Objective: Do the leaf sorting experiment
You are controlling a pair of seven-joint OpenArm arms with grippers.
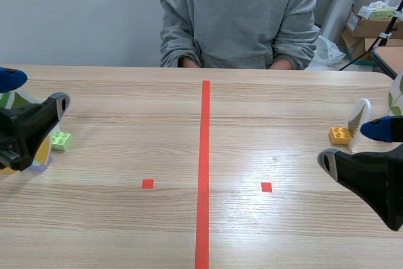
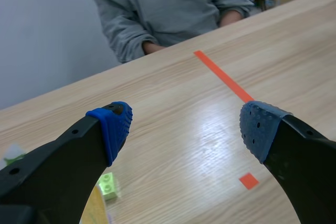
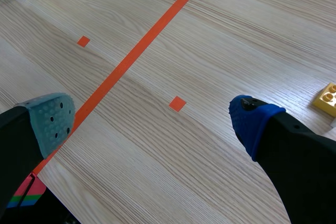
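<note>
At the frame's left edge in the scene view, our left gripper (image 1: pixel 34 89) hangs spread over the desk (image 1: pixel 126 231), with nothing between its pads. A green brick (image 1: pixel 61 141) lies just beside it, and a yellow piece (image 1: pixel 41 155) sits partly hidden behind the arm. At the right edge our right gripper (image 1: pixel 352 144) is spread too, and empty. Just behind it stands a white leaf card (image 1: pixel 361 114), with an orange brick (image 1: pixel 339 135) close at its left; whether they touch we cannot tell. A person (image 1: pixel 239 17) sits at the upper middle.
</note>
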